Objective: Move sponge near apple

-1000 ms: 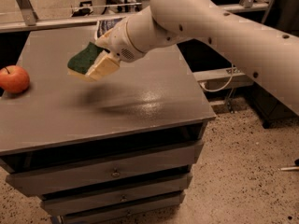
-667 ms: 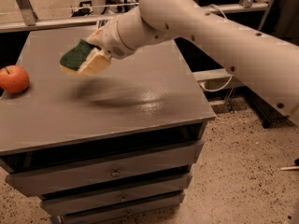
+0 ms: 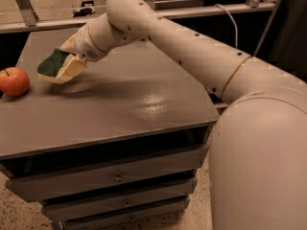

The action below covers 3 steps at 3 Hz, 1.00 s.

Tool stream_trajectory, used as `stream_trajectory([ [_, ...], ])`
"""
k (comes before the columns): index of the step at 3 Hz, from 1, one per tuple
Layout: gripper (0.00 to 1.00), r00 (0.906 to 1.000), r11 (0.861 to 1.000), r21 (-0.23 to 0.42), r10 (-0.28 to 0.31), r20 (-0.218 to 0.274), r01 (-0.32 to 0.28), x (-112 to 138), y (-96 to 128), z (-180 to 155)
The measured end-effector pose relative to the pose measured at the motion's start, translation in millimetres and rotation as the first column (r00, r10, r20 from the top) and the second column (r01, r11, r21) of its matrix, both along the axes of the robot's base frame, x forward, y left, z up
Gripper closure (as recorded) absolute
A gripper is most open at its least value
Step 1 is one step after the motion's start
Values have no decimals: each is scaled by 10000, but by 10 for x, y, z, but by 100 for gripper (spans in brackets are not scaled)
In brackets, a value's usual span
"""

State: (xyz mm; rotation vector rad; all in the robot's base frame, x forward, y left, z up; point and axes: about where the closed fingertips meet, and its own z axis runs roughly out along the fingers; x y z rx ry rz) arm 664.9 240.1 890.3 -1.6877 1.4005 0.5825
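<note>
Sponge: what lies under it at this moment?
Only the grey tabletop and a shadow show under the sponge, which the gripper holds clamped. The apple sits beside it, apart. The sponge is held clear of the tabletop.

Dark green over pale yellow on the sponge [image 3: 51,64], clasped by the pale yellow gripper [image 3: 67,67] near the left edge of the grey table [image 3: 144,111]. Red-orange apple [image 3: 13,81], cream arm [image 3: 192,47].
</note>
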Motion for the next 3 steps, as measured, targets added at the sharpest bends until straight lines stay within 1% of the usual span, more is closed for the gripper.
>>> stream_trajectory([
  [1, 100, 9995, 9995, -80, 290, -146, -291, 23, 155, -112],
  [2, 75, 9981, 9978, -353, 560, -269, -570, -7, 253, -230],
  [3, 51, 9971, 9964, -455, 695, -313, -709, -35, 290, -277],
])
